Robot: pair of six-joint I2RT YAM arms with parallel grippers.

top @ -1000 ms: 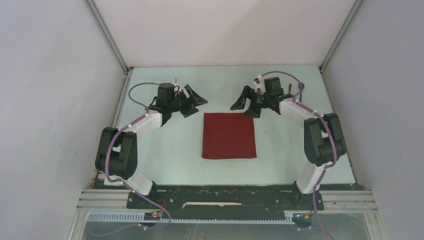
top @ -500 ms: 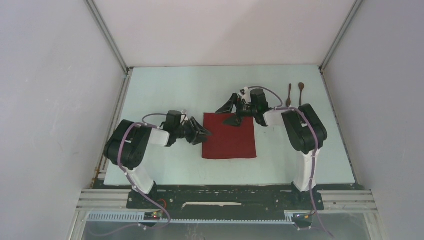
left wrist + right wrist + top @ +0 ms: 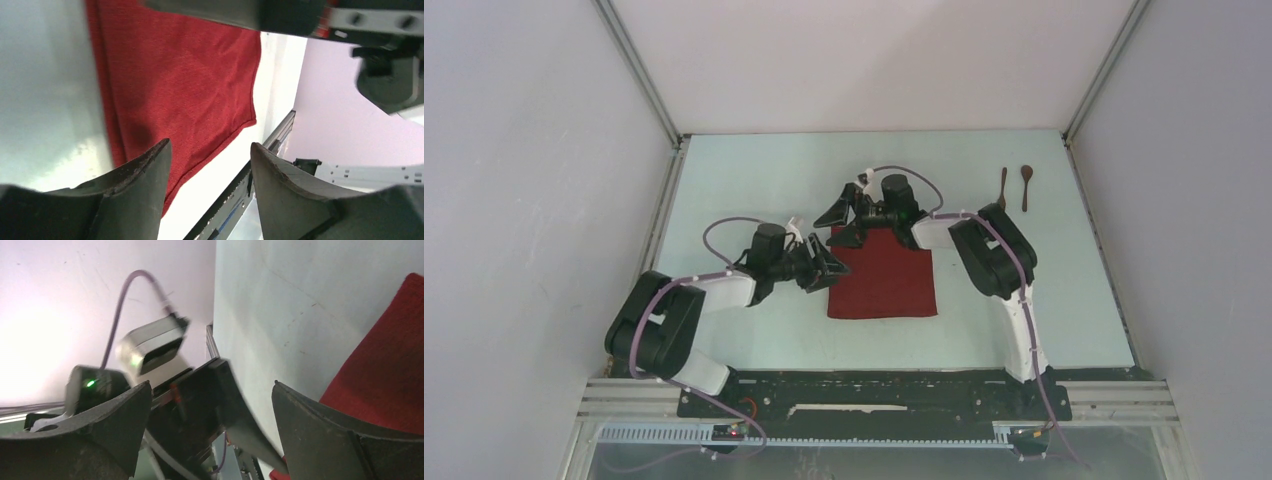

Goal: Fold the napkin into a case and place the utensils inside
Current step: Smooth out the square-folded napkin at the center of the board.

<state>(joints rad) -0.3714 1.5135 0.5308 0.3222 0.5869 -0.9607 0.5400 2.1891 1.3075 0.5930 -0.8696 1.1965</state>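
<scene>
The dark red napkin [image 3: 886,278] lies flat and roughly square in the middle of the pale table [image 3: 754,180]; it fills much of the left wrist view [image 3: 180,85] and shows at the right edge of the right wrist view [image 3: 395,385]. My left gripper [image 3: 834,268] is open at the napkin's left edge, low over the cloth [image 3: 209,150]. My right gripper [image 3: 842,222] is open at the napkin's far left corner, with nothing between its fingers [image 3: 212,390]. The utensils, a small dark wooden fork [image 3: 1003,186] and spoon [image 3: 1026,185], lie side by side at the far right.
Grey enclosure walls [image 3: 534,200] close in the table on the left, right and back. A metal rail [image 3: 874,395] carrying both arm bases runs along the near edge. The left arm's wrist [image 3: 150,347] shows close by in the right wrist view.
The left arm came in from the far side to the napkin. The left gripper dropped to its left edge and narrowed somewhat. The right gripper swept left along the far edge to the far left corner.
</scene>
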